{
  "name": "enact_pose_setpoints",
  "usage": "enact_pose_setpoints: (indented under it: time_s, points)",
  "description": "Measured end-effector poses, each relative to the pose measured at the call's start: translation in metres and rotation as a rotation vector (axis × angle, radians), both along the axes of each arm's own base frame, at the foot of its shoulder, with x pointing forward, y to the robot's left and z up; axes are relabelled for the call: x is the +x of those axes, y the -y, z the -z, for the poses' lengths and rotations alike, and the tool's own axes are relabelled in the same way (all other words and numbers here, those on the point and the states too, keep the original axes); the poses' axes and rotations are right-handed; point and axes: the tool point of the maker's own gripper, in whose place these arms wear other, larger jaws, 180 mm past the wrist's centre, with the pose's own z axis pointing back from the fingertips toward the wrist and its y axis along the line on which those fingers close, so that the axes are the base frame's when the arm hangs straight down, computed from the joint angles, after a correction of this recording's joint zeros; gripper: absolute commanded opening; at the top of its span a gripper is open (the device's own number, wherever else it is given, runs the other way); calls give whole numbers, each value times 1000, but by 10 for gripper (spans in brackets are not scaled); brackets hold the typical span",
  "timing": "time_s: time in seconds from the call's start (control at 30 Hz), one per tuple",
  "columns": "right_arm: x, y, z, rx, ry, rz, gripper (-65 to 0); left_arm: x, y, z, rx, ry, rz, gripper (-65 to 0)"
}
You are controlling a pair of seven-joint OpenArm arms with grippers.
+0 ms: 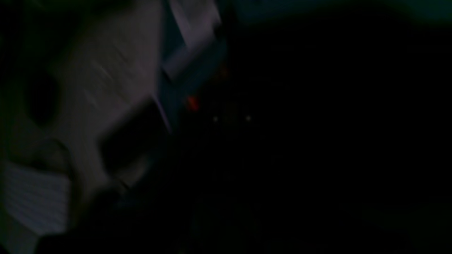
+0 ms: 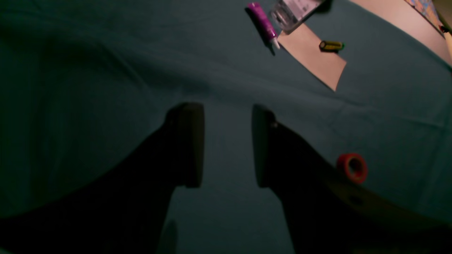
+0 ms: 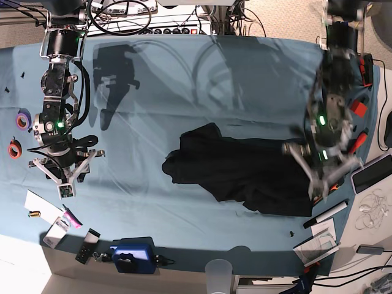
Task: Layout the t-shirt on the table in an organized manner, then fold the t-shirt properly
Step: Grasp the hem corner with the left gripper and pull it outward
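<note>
At the near edge of the table point(image 3: 202, 73) in the base view stand a clear plastic cup point(image 3: 219, 271) and a blue box-like device point(image 3: 131, 256), with a white marker point(image 3: 326, 214) near the corner on that view's right. Further in, the t-shirt point(image 3: 245, 174) lies crumpled in a dark heap, right of the middle of the teal cloth, one lobe of fabric reaching toward the centre. The left gripper point(image 3: 318, 174) sits at the heap's right-hand edge with its claw pressed together; whether fabric is pinched between the fingers cannot be told, since the left wrist view is almost wholly dark and blurred. The right gripper point(image 2: 227, 144) hovers over bare cloth on the opposite side, well apart from the shirt, its claw spread with nothing between the two dark fingers point(image 2: 190, 144). Near it lie a red tape roll point(image 2: 352, 167), a purple tube point(image 2: 263, 24), a small yellow-green cylinder point(image 2: 331, 45) on a tan sheet of paper point(image 2: 314, 58), and a purple tape roll point(image 3: 23, 119). Beyond the far edge, cables and a power strip point(image 3: 171, 29) run along the table
</note>
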Motion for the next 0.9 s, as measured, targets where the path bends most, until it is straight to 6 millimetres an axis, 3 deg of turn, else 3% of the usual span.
enact_pose_setpoints:
  time_s: [0.1,0.2,0.3,0.53,0.67,0.73,0.9]
  points:
    - [0,-6,2,17,-8,-29,-424,8,-20,-35,77,121,-84,-650]
    - [0,-12,3,34,-14,-58,-424,17,-37,-50,38,169,-119,-650]
    - [0,-13,4,37,-16,-66,-424,26,-49,-40,-6,129,-100,-650]
    - [1,-16,4,54,-15,-73,-424,37,-113,3,35,10,-226,-650]
    - [1,-16,4,54,-15,-73,-424,39,-132,28,40,-45,-261,-650]
    - [1,-16,4,54,-15,-73,-424,41,-138,25,48,-45,-275,-650]
    - [1,-16,4,54,-15,-73,-424,51,-146,-5,40,24,-333,-650]
